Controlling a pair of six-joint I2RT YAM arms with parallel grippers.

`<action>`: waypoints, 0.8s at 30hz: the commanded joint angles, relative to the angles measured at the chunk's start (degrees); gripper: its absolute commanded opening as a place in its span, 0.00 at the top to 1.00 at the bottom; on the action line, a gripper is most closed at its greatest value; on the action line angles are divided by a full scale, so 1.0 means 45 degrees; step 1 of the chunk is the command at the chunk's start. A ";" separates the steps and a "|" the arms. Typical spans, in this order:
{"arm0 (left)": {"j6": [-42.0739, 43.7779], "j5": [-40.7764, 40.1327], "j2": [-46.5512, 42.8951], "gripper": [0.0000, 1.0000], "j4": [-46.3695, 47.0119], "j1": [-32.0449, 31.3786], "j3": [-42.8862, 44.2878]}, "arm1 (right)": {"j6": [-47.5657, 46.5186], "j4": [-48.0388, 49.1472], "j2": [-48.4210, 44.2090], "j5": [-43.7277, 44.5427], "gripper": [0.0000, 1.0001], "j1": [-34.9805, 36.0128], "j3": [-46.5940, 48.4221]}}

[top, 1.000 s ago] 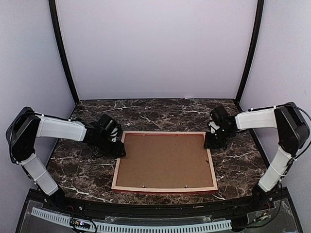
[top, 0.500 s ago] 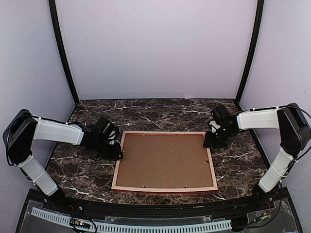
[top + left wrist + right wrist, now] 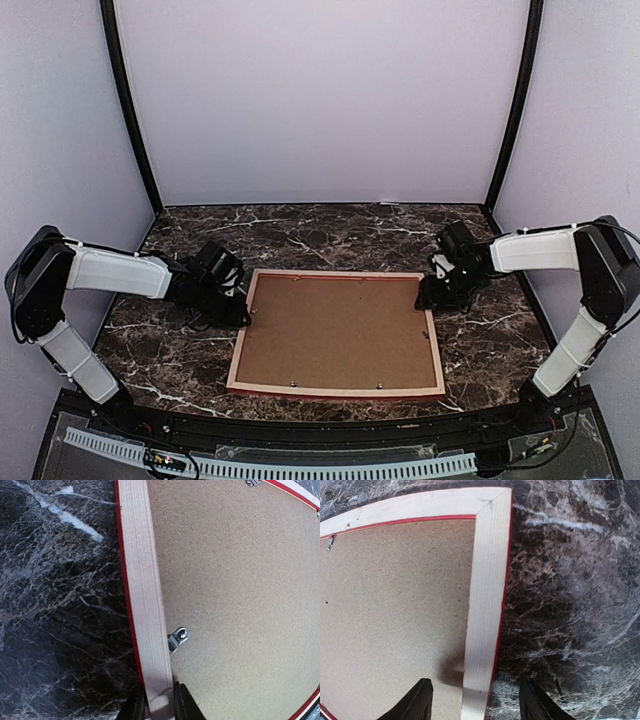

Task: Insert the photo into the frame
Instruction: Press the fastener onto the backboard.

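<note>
Left end effector point(image 3: 160, 707) pinches the frame point(image 3: 142, 580) rail.

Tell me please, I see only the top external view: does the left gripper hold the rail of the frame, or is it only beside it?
Observer: In the left wrist view, the left gripper has one finger on each side of the pale rail of the frame, both pressed against it.
Operator: And the right gripper?
Observer: The right gripper straddles its rail with open jaws; a gap shows on both sides.
Operator: Is any hardware close to the left fingers?
Observer: Yes, a small metal clip sits on the backing board right beside the rail, ahead of the fingers and untouched.
</note>
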 commanded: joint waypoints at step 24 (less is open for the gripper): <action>-0.0305 -0.0853 -0.0365 0.86 -0.0842 0.0000 0.0183 | 0.1718 -0.0859 -0.2785 -0.0359 0.40 0.1951 -0.2762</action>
